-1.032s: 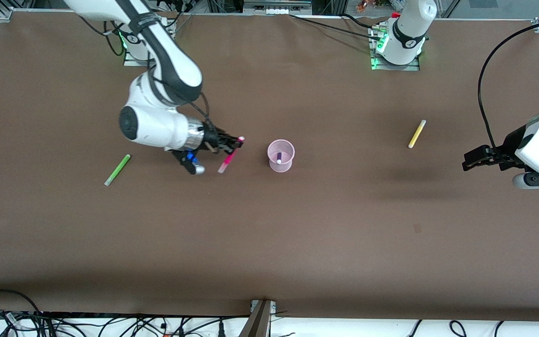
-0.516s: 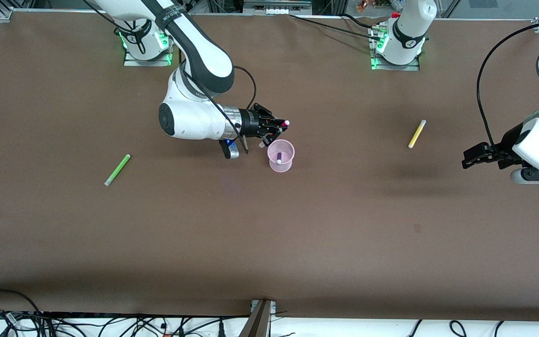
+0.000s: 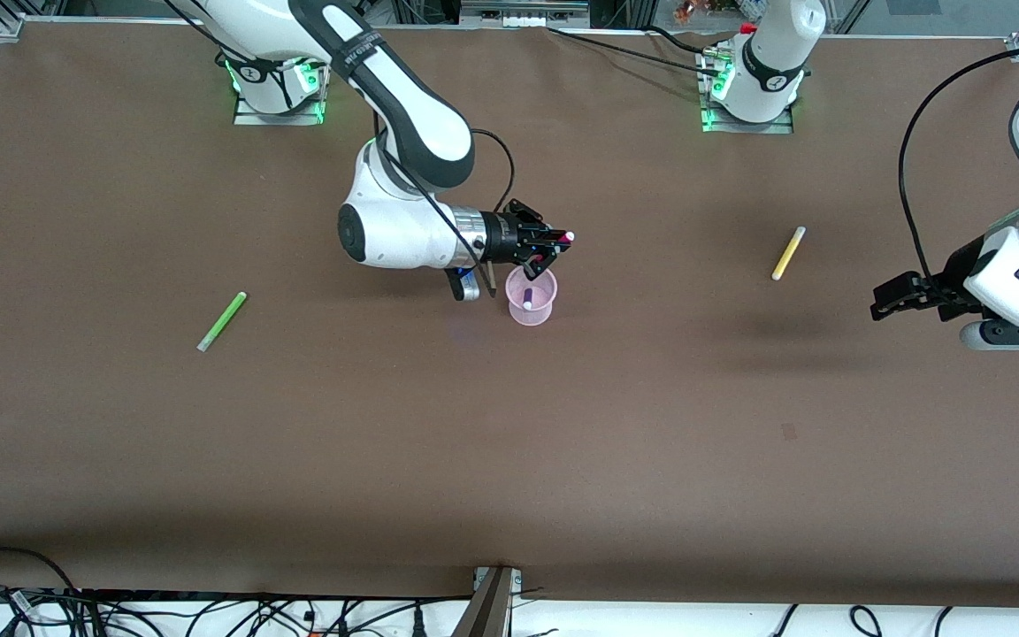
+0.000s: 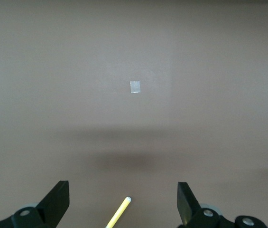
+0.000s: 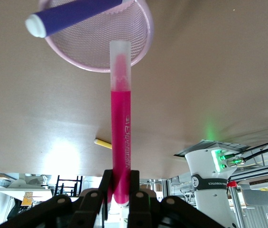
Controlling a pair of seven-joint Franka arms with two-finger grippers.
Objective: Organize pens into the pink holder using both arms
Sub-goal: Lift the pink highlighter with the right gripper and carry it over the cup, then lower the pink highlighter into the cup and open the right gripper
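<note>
My right gripper is shut on the magenta-pink pen and holds it just above the pink holder, its pale cap over the rim. The purple pen leans inside the holder. The green pen lies on the table toward the right arm's end. The yellow pen lies toward the left arm's end; its tip shows between my left gripper's fingers in the left wrist view. My left gripper is open and empty, up in the air beside the yellow pen.
The brown table carries a small pale square mark. The arm bases stand along the table's edge farthest from the front camera. Cables hang at the edge nearest it.
My right arm has carried the magenta-pink pen from beside the green pen's side across to over the pink holder. My left gripper has shifted only slightly.
</note>
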